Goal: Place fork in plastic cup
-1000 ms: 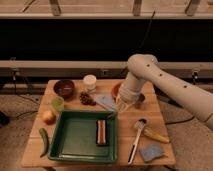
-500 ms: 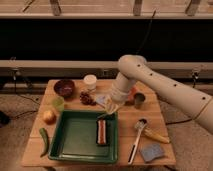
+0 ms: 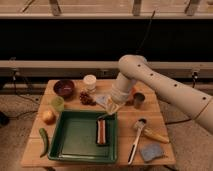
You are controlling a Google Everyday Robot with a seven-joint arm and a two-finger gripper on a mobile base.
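Note:
My gripper hangs over the middle of the table, just above the far rim of the green tray. It is shut on the fork, a thin pale utensil that sticks out down and to the left from the fingers. The plastic cup, a small translucent light-green tumbler, stands upright at the table's left side, well to the left of the gripper and apart from it.
A dark bowl, white lidded jar and reddish cluster stand at the back left. A dark metal cup is right of the gripper. A dish brush, yellow stick and blue sponge lie right. A round fruit and green pepper lie left.
The arm has swung left and the gripper has shifted slightly left with the fork, away from the metal cup. Nothing on the table has moved.

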